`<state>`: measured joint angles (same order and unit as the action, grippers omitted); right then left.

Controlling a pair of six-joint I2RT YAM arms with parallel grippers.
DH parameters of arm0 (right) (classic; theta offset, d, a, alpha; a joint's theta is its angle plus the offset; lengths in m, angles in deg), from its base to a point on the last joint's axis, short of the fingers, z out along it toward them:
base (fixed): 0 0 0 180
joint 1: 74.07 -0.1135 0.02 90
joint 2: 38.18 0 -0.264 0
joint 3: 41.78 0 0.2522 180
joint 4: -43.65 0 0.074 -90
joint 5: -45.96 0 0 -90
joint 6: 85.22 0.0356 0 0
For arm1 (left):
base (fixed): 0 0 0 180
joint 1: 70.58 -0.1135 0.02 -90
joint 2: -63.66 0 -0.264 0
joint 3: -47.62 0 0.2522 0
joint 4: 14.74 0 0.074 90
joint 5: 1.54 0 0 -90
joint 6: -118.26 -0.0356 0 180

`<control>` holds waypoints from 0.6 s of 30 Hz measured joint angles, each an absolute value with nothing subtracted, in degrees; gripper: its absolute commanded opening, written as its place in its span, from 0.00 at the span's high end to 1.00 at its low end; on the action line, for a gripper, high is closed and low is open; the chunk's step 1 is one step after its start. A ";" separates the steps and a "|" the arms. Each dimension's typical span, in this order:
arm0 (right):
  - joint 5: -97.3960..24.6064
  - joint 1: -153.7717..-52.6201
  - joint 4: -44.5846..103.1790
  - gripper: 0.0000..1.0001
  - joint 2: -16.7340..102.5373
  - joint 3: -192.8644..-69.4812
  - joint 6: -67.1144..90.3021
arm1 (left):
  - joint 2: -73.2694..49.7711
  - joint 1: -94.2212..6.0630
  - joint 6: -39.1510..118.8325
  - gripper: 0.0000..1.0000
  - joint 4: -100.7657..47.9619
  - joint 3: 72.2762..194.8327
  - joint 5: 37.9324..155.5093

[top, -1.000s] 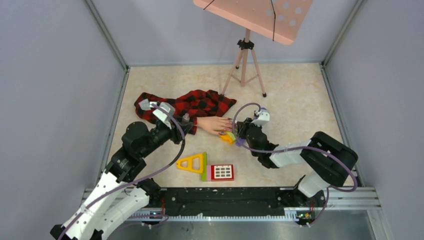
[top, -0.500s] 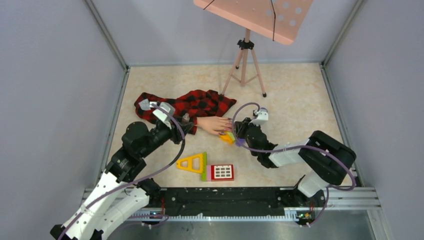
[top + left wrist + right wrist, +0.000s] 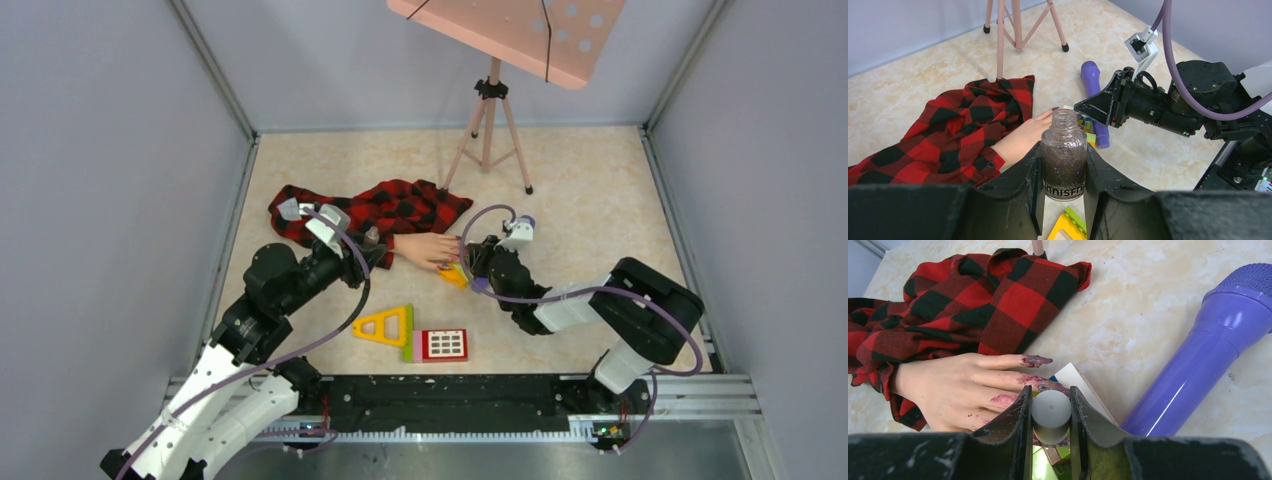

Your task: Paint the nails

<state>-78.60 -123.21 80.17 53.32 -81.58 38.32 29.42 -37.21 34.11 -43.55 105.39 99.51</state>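
Observation:
The flesh-coloured mannequin hand (image 3: 425, 249) lies palm down, its wrist in a red-and-black plaid sleeve (image 3: 370, 210). Its nails (image 3: 1042, 360) are dark purple, and purple smears run along the fingers (image 3: 998, 400). My right gripper (image 3: 1050, 390) is shut on a grey round cap (image 3: 1051, 412), held right over the fingertips; whatever hangs under the cap is hidden. My left gripper (image 3: 1063, 147) is shut on an uncapped glass bottle (image 3: 1064, 160) of dark glitter polish, just left of the hand's wrist.
A purple cylinder (image 3: 1198, 370) lies right of the fingers. Coloured tiles (image 3: 455, 273) sit under the fingertips. A yellow triangle tile (image 3: 385, 325) and a red window tile (image 3: 443, 344) lie nearer the bases. A pink tripod stand (image 3: 490, 120) rises at the back.
The right arm has edged slightly left, bringing the cap closer over the fingers. The left arm and bottle have not moved.

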 measured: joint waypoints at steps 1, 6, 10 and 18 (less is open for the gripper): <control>-78.62 -123.21 80.20 1.00 53.39 -81.58 38.32 | 29.42 -37.21 34.11 1.00 -43.55 105.39 99.51; -78.65 -123.21 80.07 1.00 53.39 -81.56 38.38 | 29.42 -37.21 34.11 1.00 -43.55 105.39 99.51; -78.73 -123.21 80.00 1.00 53.39 -81.45 38.43 | 29.42 -37.21 34.11 1.00 -43.55 105.39 99.51; -79.41 -123.21 79.72 1.00 53.39 -81.03 38.43 | 29.42 -37.21 34.11 1.00 -43.55 105.39 99.51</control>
